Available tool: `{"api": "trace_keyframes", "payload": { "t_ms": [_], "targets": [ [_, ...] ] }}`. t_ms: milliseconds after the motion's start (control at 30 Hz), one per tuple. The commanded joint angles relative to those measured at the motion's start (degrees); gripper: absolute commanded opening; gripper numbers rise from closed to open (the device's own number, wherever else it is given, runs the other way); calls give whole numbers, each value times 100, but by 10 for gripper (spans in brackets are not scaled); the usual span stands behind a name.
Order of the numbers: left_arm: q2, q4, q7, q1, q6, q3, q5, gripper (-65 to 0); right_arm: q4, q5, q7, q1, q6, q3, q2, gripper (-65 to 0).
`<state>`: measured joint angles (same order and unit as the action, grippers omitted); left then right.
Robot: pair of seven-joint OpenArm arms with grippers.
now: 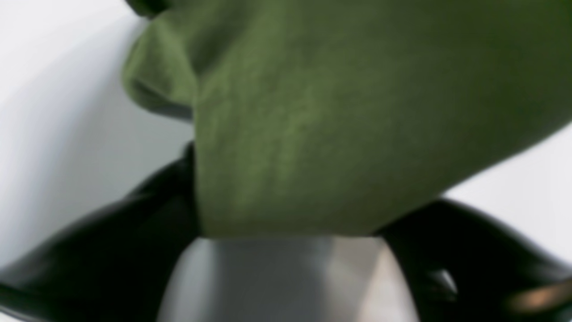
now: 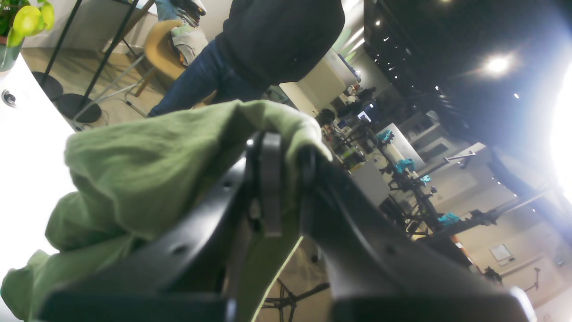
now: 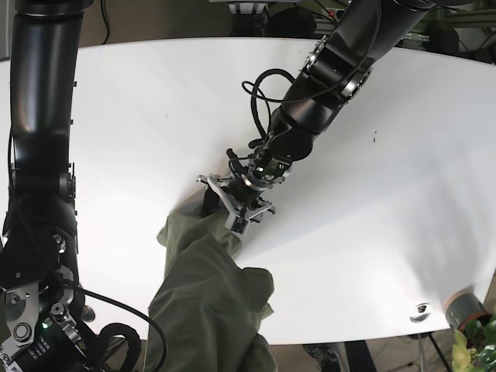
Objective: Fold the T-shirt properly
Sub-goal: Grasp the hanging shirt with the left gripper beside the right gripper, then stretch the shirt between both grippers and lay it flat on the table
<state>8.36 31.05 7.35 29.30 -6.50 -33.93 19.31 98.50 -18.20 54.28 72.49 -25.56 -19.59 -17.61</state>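
One green T-shirt point(image 3: 205, 298), bunched and hanging off the near edge of the white counter point(image 3: 139, 108); only one end lies on the surface, near centre. No flat fold visible, so judged early: spreading and all folds remain.

Left tool point(image 3: 236, 203) is closing on the shirt's far end on the counter; left wrist view shows cloth between its still-open fingers point(image 1: 111, 250).

Right tool point(image 2: 286, 179) is pressed together on a fold of shirt, lifted off the near-left counter edge.

Count: one shirt, two arms, one potted plant point(image 3: 473, 329) at near right
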Motion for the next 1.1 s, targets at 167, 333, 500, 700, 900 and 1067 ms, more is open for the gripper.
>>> {"api": "trace_keyframes", "payload": {
  "t_ms": [167,333,500,700,900,1067],
  "targets": [
    [64,20,60,134,-22,-5,7,-650,36,57,-149,231,55,74,-28,-623],
    [-14,100,60,99,-22,22,34,-650,36,57,-158,231,81,74,-152,-623],
    [-454,1084,-72,-165,-22,31,43,-650,27,321,-167,231,108,74,-178,-625],
    [-1157,2842,-1127,-499,-22,584,16,-650,-61,1367,-395,231,64,74,-28,-625],
    [-1720,3880,-1742,-482,-31,1130,25,-650,-439,1806,-712,231,73,83,16,-625],
    [-2071,4601,-2287,-490,-49,1683,34,-650,-1063,1850,-993,231,99,91,16,-625]
  ]
}}
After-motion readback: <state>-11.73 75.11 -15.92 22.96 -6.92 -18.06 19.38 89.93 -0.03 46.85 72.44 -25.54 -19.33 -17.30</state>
